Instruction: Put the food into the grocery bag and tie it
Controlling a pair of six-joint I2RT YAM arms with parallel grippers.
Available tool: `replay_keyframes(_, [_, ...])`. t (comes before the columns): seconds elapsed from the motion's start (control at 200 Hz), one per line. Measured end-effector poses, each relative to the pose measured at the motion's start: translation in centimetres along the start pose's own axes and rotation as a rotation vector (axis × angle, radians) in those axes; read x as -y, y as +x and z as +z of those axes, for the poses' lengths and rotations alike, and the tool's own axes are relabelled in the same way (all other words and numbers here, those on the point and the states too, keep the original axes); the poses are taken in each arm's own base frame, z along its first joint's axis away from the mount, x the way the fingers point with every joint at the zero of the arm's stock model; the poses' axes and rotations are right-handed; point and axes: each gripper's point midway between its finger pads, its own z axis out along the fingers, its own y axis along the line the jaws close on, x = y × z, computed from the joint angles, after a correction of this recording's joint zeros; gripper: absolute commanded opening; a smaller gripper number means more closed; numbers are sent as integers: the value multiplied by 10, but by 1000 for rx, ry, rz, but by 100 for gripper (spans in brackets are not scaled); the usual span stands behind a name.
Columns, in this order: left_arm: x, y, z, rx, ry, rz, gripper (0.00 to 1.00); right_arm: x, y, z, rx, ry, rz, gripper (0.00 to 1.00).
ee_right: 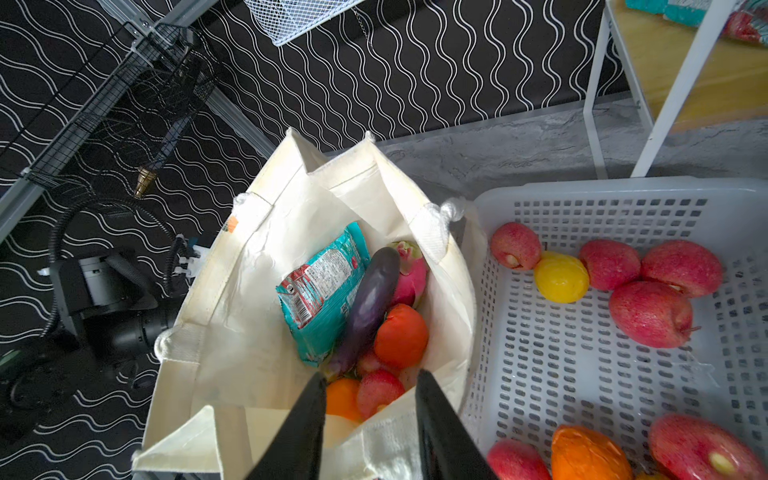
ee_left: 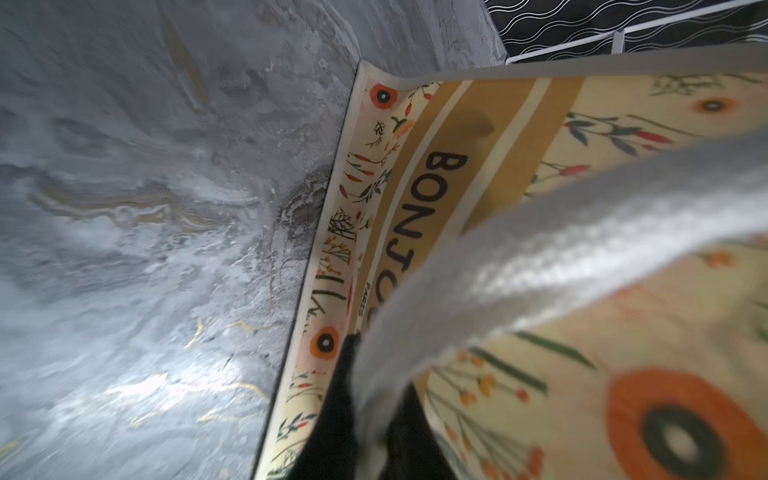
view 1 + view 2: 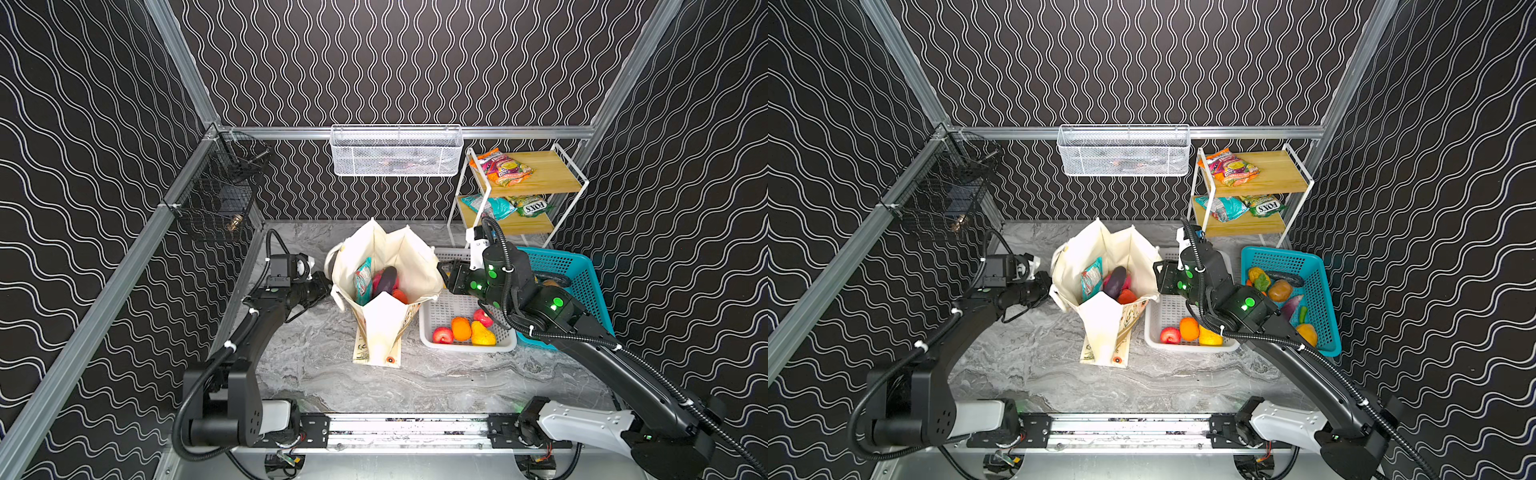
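The cream grocery bag (image 3: 390, 253) (image 3: 1100, 245) stands open in mid-table, its floral side with the tan lettered band (image 2: 478, 137) turned toward the left arm. Inside lie food items: a teal snack packet (image 1: 320, 291), a purple aubergine (image 1: 370, 299), a magenta dragon fruit (image 1: 411, 270), a red tomato-like fruit (image 1: 401, 334) and an orange (image 1: 343, 399). My left gripper (image 3: 328, 286) (image 2: 376, 374) is shut on the bag's white strap handle (image 2: 582, 232) at its left side. At the bag's right rim my right gripper (image 3: 442, 272) (image 1: 370, 378) is open, its fingers close to the rim fabric.
A white plastic basket (image 3: 465, 348) with apples, an orange and yellow fruit sits right of the bag, a teal basket (image 3: 582, 266) of produce beyond it. A two-tier shelf rack (image 3: 523, 187) holds snack packets at back right. Wire baskets hang on the back wall (image 3: 397, 149) and the left wall (image 3: 216, 195).
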Motion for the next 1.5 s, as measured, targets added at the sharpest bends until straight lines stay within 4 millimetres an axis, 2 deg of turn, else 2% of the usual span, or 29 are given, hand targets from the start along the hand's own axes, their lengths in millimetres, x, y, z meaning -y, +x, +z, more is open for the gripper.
replay_keyframes(0.09, [0, -11, -22, 31, -48, 24, 4, 1, 0, 0, 0, 3, -5, 38])
replay_keyframes(0.24, [-16, -24, -62, 78, -149, 17, 1, 3, 1, 2, 2, 15, -19, 39])
replay_keyframes(0.345, [-12, -38, -88, 106, -179, 30, 0, 9, 2, 5, 2, 36, -22, 39])
replay_keyframes(0.44, [1, -52, -107, 139, -179, 56, 0, 28, -2, 11, 6, 84, 6, 38])
replay_keyframes(0.536, [14, -62, -120, 161, -170, 71, 0, 64, -1, 20, -1, 155, 69, 38])
replay_keyframes(0.611, [18, -68, -123, 162, -169, 81, 0, 88, 9, 26, -31, 192, 106, 38])
replay_keyframes(0.686, [22, -71, -125, 157, -165, 82, 0, 98, 18, 31, -62, 189, 137, 38])
replay_keyframes(0.866, [32, -84, -126, 157, -147, 90, 0, 100, 40, 50, -126, 124, 192, 39])
replay_keyframes(1.046, [38, -101, -125, 163, -140, 95, 0, 101, 57, 69, -188, 79, 246, 49])
replay_keyframes(1.126, [32, -108, -120, 156, -147, 82, 0, 99, 60, 76, -204, 60, 268, 55])
replay_keyframes(1.286, [15, -117, -109, 131, -166, 47, 0, 97, 67, 88, -238, 42, 304, 56])
replay_keyframes(1.502, [11, -128, -104, 133, -159, 52, 0, 101, 89, 107, -322, 40, 352, 56])
